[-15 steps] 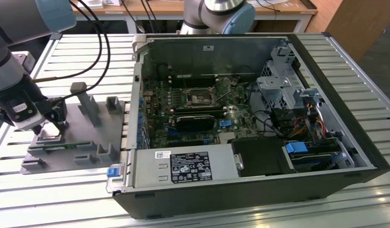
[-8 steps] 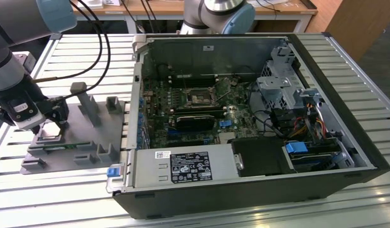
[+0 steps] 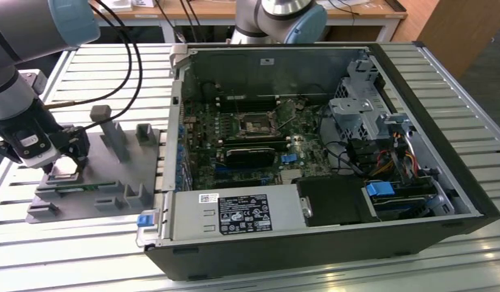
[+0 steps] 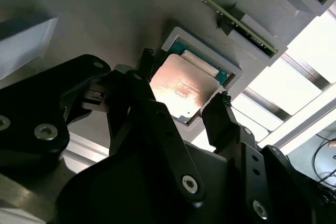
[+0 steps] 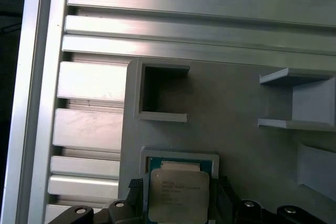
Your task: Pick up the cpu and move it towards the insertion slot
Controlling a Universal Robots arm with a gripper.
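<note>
At the exterior view's left, the hand (image 3: 65, 170) hangs low over a grey fixture (image 3: 75, 204) on the slatted surface (image 3: 96, 61). Its fingers (image 4: 218, 119) stand apart, straddling the cpu (image 4: 181, 85), which lies flat in the fixture's square nest. Whether they touch it I cannot tell. Well apart, the slot (image 3: 256, 125) sits inside the open case (image 3: 315, 243).

Arm (image 3: 27, 30) comes in from the upper corner on the exterior view's left; grey links, pale-blue joint cap. Wrist (image 3: 13, 100) bent downward. Hand (image 3: 63, 165) points approx. straight down, sits low at the exterior view's left. In both wrist views black fingers (image 4: 223, 116) (image 5: 135, 188) spread apart w/ a clear gap; jaws not closed.
</note>
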